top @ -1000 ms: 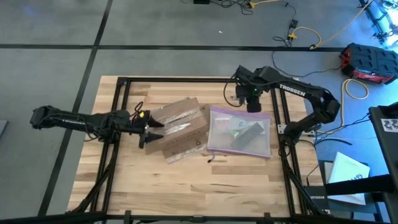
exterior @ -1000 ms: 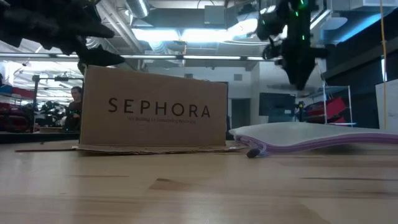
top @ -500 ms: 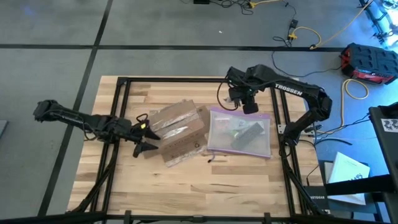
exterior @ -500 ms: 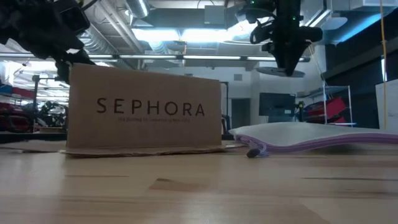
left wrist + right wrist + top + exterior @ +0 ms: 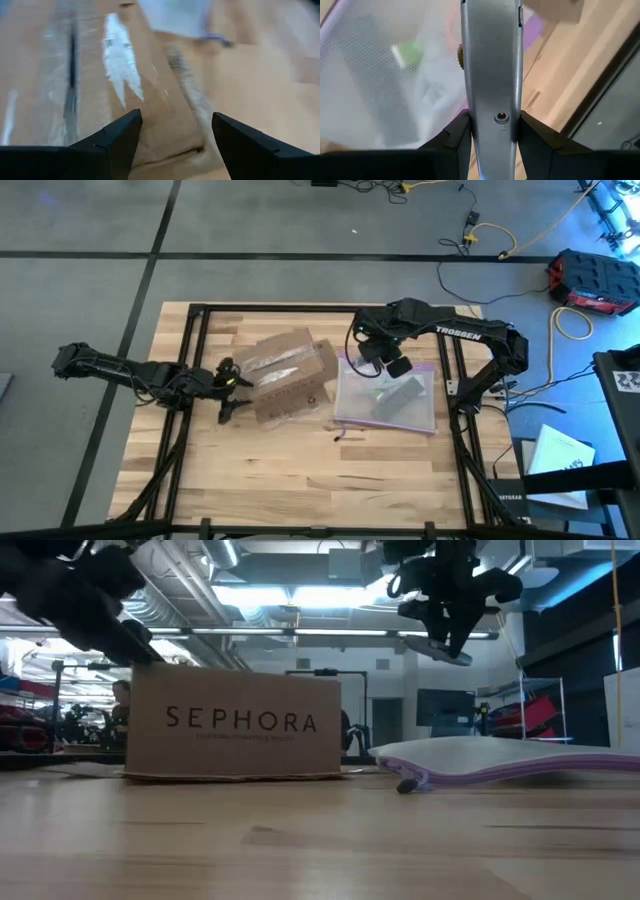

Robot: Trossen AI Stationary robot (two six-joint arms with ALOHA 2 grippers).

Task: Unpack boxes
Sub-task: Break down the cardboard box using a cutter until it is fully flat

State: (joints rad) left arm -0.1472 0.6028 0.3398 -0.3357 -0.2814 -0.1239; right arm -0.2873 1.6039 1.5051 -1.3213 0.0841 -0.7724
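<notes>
box, taped, steadied at its edge by parted left gripper; grey knife clenched in right gripper, poised for cutting

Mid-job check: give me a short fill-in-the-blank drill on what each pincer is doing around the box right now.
1. The right pincer is shut on a grey ____.
2. The left pincer stands ____ at the cardboard box.
3. The box's side toward the low camera reads ____.
4. The right pincer hangs above the clear bag with the ____ edge.

Missing words: knife; open; SEPHORA; purple
</notes>
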